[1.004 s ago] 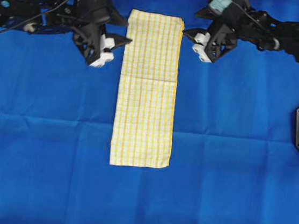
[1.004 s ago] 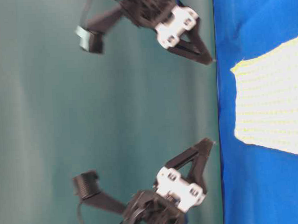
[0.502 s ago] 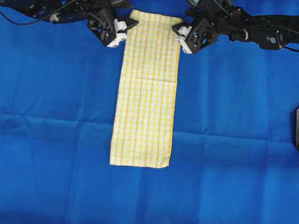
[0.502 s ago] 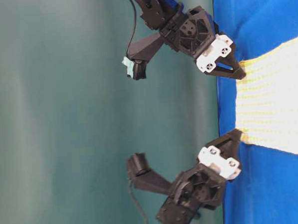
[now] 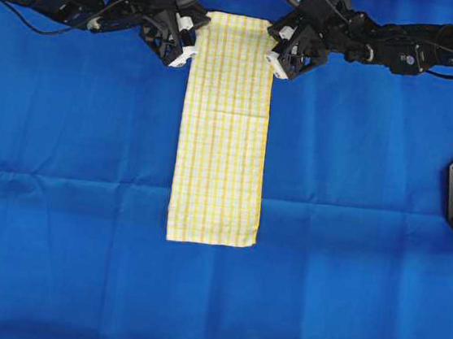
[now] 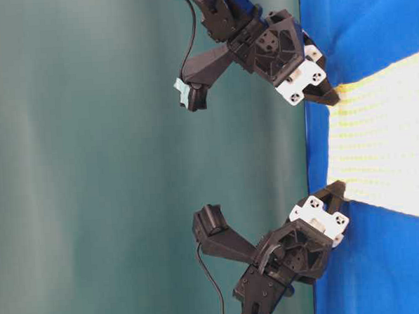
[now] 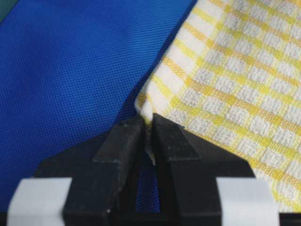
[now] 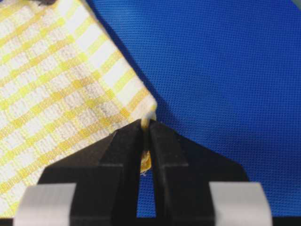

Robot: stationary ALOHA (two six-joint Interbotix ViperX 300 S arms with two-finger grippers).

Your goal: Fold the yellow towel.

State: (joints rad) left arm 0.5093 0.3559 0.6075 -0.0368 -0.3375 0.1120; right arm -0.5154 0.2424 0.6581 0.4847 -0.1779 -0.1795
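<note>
The yellow towel is lying flat on the blue cloth, its long axis running away from the far edge, where the left gripper and right gripper are each apparently pinching a far corner.

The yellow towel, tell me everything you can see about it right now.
The yellow towel is a thin woven cloth checked in yellow and white, lying flat as a long narrow strip on the blue cloth, with a faint crease across its upper part. Its near end lies free. At the far end, the left gripper is shut on one corner and the right gripper on the other, each corner slightly puckered between the black fingertips.
</note>
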